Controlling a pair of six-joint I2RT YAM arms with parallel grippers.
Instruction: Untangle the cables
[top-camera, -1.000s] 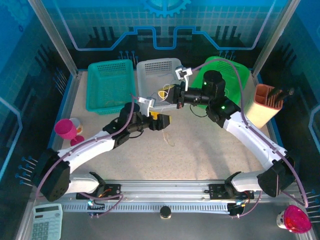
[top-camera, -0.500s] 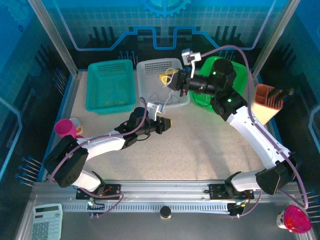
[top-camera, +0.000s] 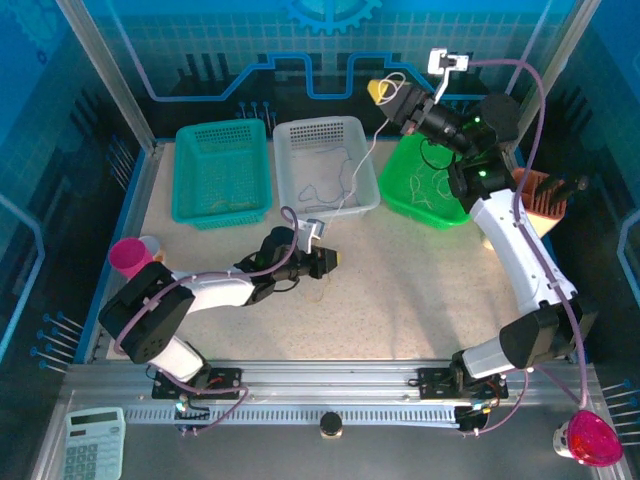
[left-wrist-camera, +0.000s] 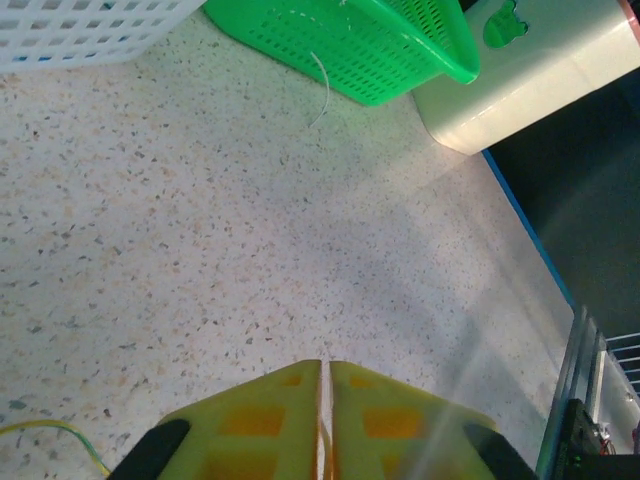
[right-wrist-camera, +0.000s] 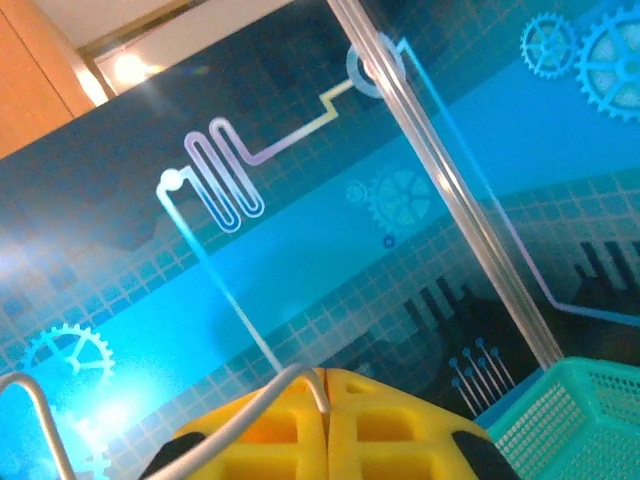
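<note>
The right tool (top-camera: 380, 91), held high at far right, pinches a thin whitish cable (right-wrist-camera: 250, 405) trailing down toward the left tool (top-camera: 331, 262), whose jaws are pressed together, low over the speckled worktop (top-camera: 420, 290).

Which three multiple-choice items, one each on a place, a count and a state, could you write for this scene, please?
1. Where is the left gripper?
A. High up near the back wall
B. Low over the table, in front of the white basket
C. Behind the baskets

2. How many mesh baskets stand on the table?
A. One
B. Three
C. Five

3. What state is the right gripper in?
A. Open, low over the table
B. Shut with nothing in it
C. Shut on the whitish cable, high in the air

Answers:
1 B: the top view shows it just off the tabletop near that basket.
2 B: the teal basket, the white basket and the green basket stand in a row.
3 C: its wrist view shows the cable pinched between closed fingers.
</note>
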